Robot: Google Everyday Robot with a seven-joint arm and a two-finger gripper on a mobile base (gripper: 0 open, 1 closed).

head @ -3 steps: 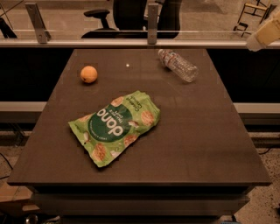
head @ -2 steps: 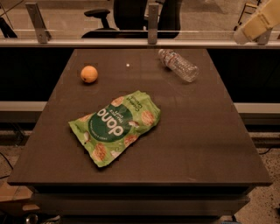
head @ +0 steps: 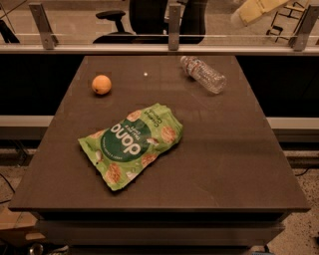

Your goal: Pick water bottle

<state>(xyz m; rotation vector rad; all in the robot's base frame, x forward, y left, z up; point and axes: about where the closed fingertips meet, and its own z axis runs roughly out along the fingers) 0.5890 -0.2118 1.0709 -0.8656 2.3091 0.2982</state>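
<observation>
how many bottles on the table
1. The water bottle lies on its side at the far right of the table; the gripper hangs above and beyond it, top right.

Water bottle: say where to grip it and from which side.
Grip the bottle mid-body, from above, squeezing across its long axis. It lies on its side at the table's far right, cap pointing far-left, so a sideways push would likely roll it. The gripper hangs up beyond the far right edge.
</observation>
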